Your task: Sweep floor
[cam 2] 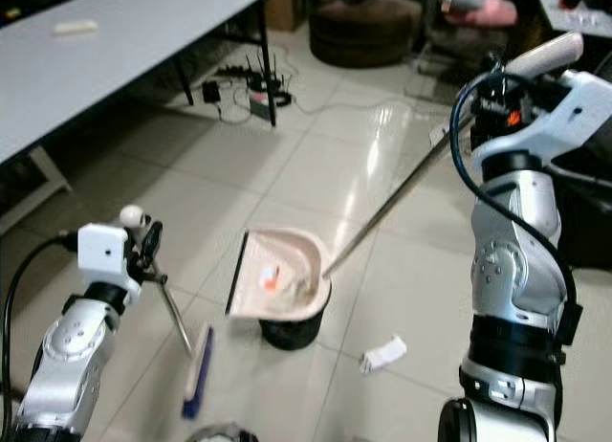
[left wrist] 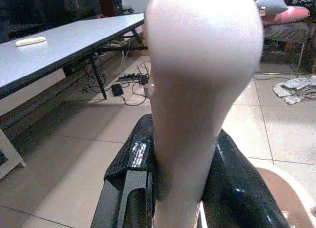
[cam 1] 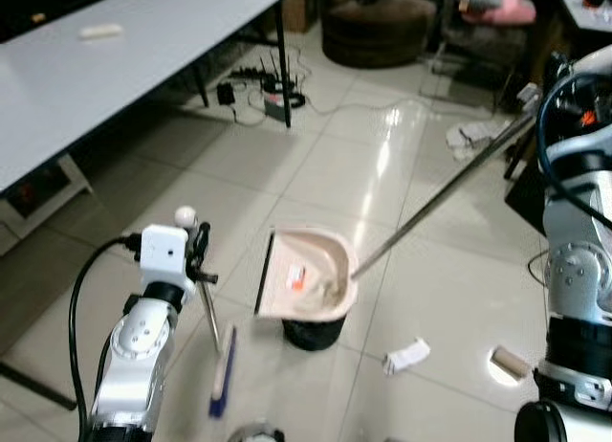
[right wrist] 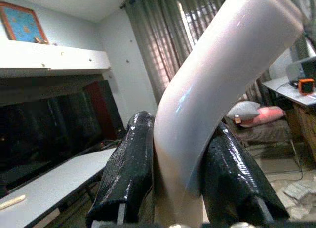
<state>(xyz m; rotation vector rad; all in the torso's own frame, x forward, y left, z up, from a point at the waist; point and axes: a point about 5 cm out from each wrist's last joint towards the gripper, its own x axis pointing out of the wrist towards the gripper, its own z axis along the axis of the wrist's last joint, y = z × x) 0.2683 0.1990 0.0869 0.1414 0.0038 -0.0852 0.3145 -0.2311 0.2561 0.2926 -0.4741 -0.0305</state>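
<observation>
While the right gripper (right wrist: 170, 188) clamps both black fingers on the pale curved grip of the dustpan handle (cam 2: 402, 198), the left gripper (left wrist: 180, 188) is clenched the same way round the rounded white top of the broom (cam 1: 218, 365).

Take the dustpan (cam 1: 311, 275) as the landmark. It sits tipped up on a small black bin (cam 1: 311, 332) on the tiled floor (cam 1: 239, 165), its open mouth and dark straight lip turned toward the robot's left, its rounded back toward the right. Some scraps, one of them orange, lie inside it. From its back the thin metal handle runs long and straight, rising up and away to the right until it reaches the right gripper, high and well off from the pan.

The broom stands just left of the dustpan. Its thin shaft slants down from the left gripper toward the robot, ending in a narrow blue brush head on the floor, nearer the robot than the pan, its long axis running roughly toward and away from the robot.

Right of the dustpan and nearer the robot lie a crumpled white paper (cam 1: 406, 356) and, farther right, a small cardboard tube (cam 1: 510, 363). Far beyond the pan, to the left, stands a grey table (cam 1: 115, 69) with cables by its leg.
</observation>
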